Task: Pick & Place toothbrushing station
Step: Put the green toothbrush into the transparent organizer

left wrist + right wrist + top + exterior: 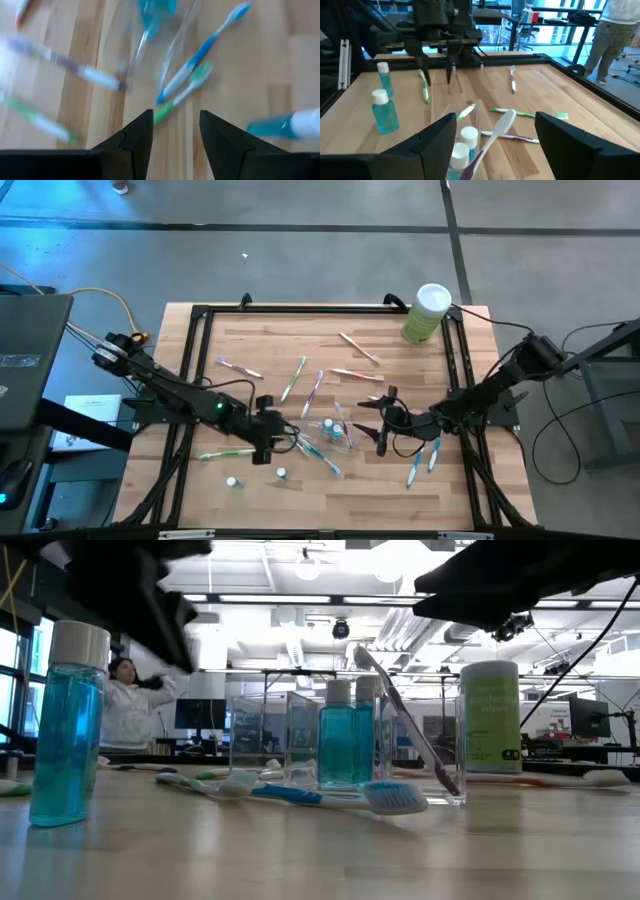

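A small clear cup [345,436] stands upright on the wooden table, also in the right wrist view [466,116] and the low view [425,740]. It holds small teal bottles with white caps [465,137] and a toothbrush [496,134] that leans out over its rim. Several toothbrushes lie loose around it, among them a blue one [200,55] and a green one [225,452]. My right gripper [378,423] [495,125] is open just right of the cup, both fingers pointing toward it. My left gripper [272,432] [175,120] hangs open and empty above the table left of the cup.
Two teal bottles [232,481] [281,474] stand near the front left, also in the right wrist view [384,112]. A tall pale-green canister [428,312] stands at the far right corner. Blue toothbrushes [415,470] lie under my right arm. A person [125,705] stands beyond the table.
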